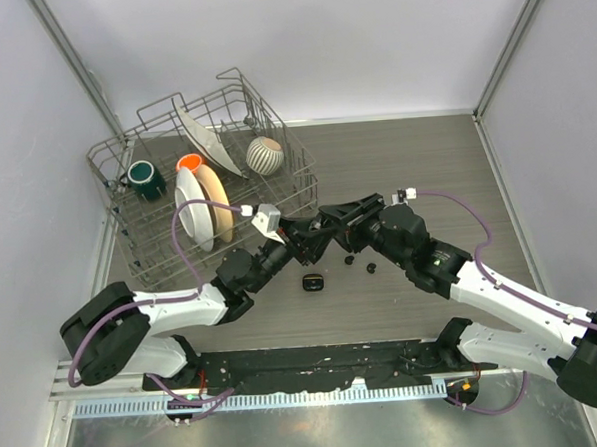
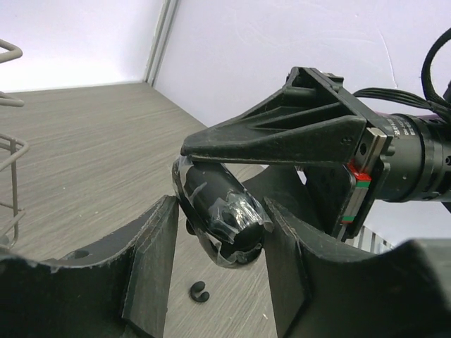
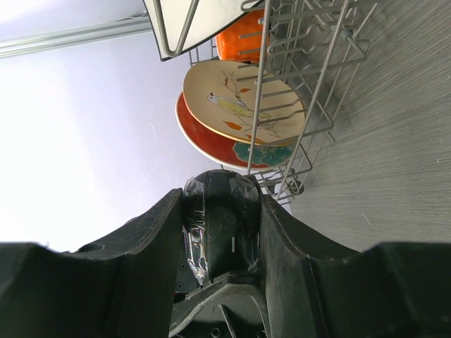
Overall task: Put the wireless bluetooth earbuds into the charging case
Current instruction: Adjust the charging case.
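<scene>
Right gripper (image 3: 220,205) clamps a black object (image 2: 224,211) mid-air | left gripper (image 2: 220,215) fingers flank that object, grip unclear | earbuds (image 1: 370,269) lie on the table (image 1: 425,157)

The wood-grain table (image 1: 426,177) bears a wire dish rack (image 1: 130,257), two tiny earbuds (image 1: 349,261) and a black oblong item (image 1: 311,282).

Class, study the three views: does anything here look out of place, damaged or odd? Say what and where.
A black object, gripped off the table by the right fingers, carries wrinkled clear film like tape, which is odd. Two earbuds lie loose on the table.
</scene>
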`<state>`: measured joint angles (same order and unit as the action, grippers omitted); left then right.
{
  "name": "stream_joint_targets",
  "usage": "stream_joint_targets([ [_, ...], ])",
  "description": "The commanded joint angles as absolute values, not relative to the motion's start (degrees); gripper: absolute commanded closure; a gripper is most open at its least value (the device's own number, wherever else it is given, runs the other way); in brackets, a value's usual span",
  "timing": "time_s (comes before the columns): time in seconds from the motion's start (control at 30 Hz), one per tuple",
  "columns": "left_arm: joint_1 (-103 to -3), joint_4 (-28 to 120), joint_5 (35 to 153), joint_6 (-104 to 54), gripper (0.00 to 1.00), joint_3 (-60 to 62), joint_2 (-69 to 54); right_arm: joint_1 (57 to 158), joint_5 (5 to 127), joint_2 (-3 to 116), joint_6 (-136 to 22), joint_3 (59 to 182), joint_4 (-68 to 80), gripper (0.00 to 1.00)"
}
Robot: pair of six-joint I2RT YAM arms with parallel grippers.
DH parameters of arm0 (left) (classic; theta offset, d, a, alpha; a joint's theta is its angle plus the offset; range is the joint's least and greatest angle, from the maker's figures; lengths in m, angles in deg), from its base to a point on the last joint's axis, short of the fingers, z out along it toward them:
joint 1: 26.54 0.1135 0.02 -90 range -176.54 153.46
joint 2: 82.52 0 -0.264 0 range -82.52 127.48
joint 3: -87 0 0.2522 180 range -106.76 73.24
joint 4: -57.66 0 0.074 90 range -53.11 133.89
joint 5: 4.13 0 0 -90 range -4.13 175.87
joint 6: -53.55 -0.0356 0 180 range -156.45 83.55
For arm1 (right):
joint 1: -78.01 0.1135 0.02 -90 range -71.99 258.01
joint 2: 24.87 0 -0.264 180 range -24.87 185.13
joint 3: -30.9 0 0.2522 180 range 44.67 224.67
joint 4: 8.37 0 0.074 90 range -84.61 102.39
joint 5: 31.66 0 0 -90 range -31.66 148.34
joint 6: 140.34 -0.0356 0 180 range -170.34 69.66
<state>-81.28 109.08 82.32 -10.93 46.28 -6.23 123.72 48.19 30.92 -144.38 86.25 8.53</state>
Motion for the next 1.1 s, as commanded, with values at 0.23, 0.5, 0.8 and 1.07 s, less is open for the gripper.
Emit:
stream_joint_targets([
  [0.23, -81.47, 116.67, 78.84, -11.14, 0.74, 44.77, -5.62, 124.68, 47.53, 29.80, -144.30, 87.91, 5.66, 0.99],
  [0.5, -81.47, 117.02, 79.19, -11.75, 0.86, 46.35, -6.76, 124.59, 50.42, 29.71, -138.60, 88.08, 3.63, 0.78],
  [0.8, -81.38, 103.84, 85.68, -17.98, 1.00, 45.55, -15.45, 124.68, 61.14, 32.00, -124.98, 93.44, 4.07, 0.33],
  [1.07, -79.89, 89.00, 92.01, -26.51, 1.00, 47.31, -29.33, 124.59, 68.61, 32.18, -117.24, 98.36, 4.95, 0.28],
])
